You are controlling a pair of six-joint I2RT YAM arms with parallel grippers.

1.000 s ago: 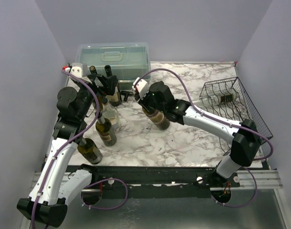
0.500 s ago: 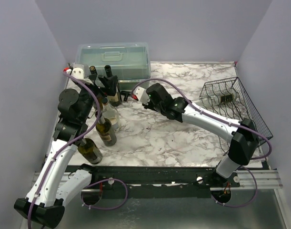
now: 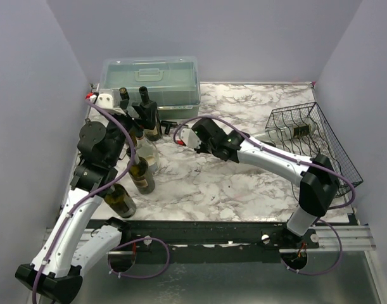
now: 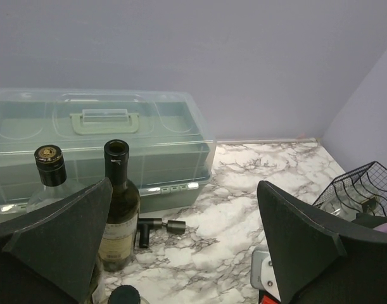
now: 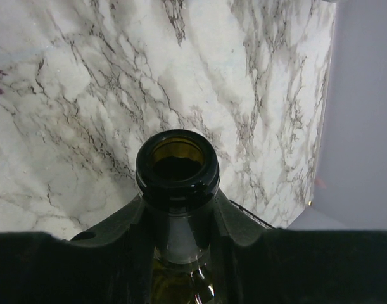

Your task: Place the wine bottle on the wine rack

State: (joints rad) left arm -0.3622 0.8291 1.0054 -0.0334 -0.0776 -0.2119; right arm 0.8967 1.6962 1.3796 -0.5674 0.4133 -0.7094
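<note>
The right claw (image 5: pixel 178 212) is clenched on the neck of the wine bottle (image 5: pixel 178 185), its two dark fingers pressed against the glass just below the lip. Gripping there makes sense: the neck is the narrowest part and the thick ring above it should stop the bottle sliding out. From above, the bottle is almost wholly hidden under the right wrist, which hangs over the middle of the worktop (image 3: pixel 244 190), so I cannot tell its tilt. It is well apart from the wine rack (image 3: pixel 336 149), lying at about 9 o'clock from it. The rack, black thin wire with wavy cradles, sits at the worktop's 3 o'clock edge, on the right arm's own side, which is likely why that arm carries. A clear bottle (image 3: pixel 288 132) already lies in one cradle with its neck toward 9 o'clock, so a free cradle beside it looks like the target. The left claw (image 4: pixel 183 190) is released, fingers spread wide, and hovers over the cluster of standing bottles (image 3: pixel 142 176) at 9 o'clock. It appears to wait there for its next pick, well out of the carrying arm's path. The translucent plastic box (image 3: pixel 149 76) stands at 11 o'clock, behind the cluster. The carried bottle is dark green glass, uncorked, with a rounded glossy lip that catches small highlights. Its open mouth is dark inside, and its shoulder and label are out of sight.
</note>
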